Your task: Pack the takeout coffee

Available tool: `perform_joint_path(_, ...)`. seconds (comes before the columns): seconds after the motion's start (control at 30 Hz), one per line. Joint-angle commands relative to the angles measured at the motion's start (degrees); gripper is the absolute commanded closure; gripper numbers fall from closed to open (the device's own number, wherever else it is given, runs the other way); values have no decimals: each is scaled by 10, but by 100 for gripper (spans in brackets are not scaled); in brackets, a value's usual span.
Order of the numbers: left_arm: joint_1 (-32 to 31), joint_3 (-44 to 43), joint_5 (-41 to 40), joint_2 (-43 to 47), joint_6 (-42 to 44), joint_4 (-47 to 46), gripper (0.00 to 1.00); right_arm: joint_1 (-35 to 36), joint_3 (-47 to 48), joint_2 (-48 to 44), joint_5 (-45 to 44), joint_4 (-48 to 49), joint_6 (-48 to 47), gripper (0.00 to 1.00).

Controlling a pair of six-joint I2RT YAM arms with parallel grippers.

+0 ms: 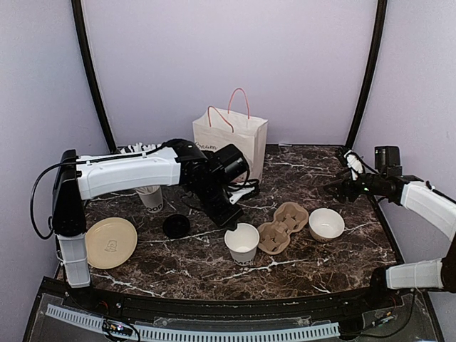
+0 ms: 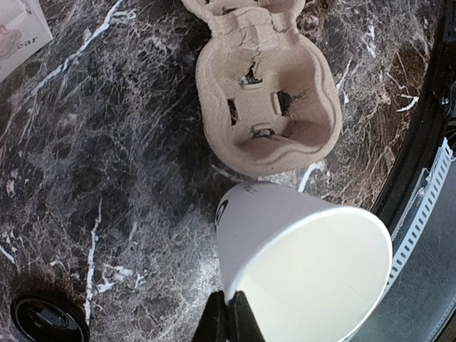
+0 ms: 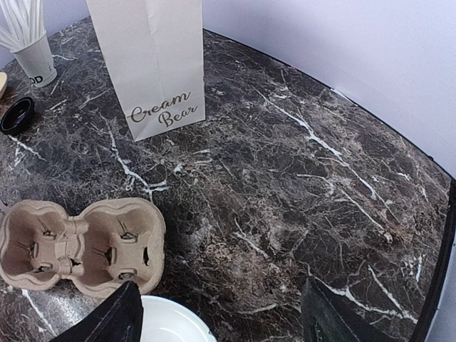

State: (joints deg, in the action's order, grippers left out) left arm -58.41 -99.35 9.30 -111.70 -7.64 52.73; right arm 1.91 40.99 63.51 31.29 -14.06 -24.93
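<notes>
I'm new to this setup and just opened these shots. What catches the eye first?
The left hand pinches the rim of a white paper cup near the middle of the table, right beside a cardboard cup carrier. Behind them stands a white paper bag with pink handles, and a black lid lies apart to the left.

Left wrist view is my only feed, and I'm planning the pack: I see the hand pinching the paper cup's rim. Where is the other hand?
Observer: The right hand hangs open above the right side of the table, near a white bowl.
Operator: And the bag?
Observer: The Cream Bear paper bag stands upright at the back middle, well behind your paper cup.
Operator: Anything on the left?
Observer: A cup of white straws stands behind the black lid.
</notes>
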Motion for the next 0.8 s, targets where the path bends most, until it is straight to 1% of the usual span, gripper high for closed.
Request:
perform_joint_path(0.0,-3,6,20,2,11,-27,98,4,-7,9,-2,21,-4,24)
perform_joint_path(0.03,-3,5,22,1,12,-24,90,4,-7,10,-2,20,-4,24)
perform_joint_path(0.1,-5,0,16,0,14,-12,80,4,-5,13,-3,21,-5,24)
perform_joint_path(0.17,-5,-8,6,6,18,4,73,4,-5,15,-4,20,-5,24)
perform_joint_path(0.33,-6,-25,-17,44,18,38,61,4,-4,22,-3,19,-5,24)
perform_joint_path(0.4,-6,-11,-51,76,8,42,57,4,-3,24,-3,18,-4,24)
perform_joint_path(0.5,4,49,-132,131,-13,34,55,4,-2,26,0,18,-4,24)
perform_joint_path(0.63,43,145,-139,164,-35,11,56,4,3,33,3,14,-5,23)
perform_joint_path(0.7,52,185,-156,168,-33,-11,54,4,4,35,5,13,-6,23)
perform_joint_path(0.73,53,198,-166,169,-29,-21,50,4,5,36,7,11,-6,23)
perform_joint_path(0.77,59,220,-172,167,-28,-40,48,4,4,36,9,10,-6,23)
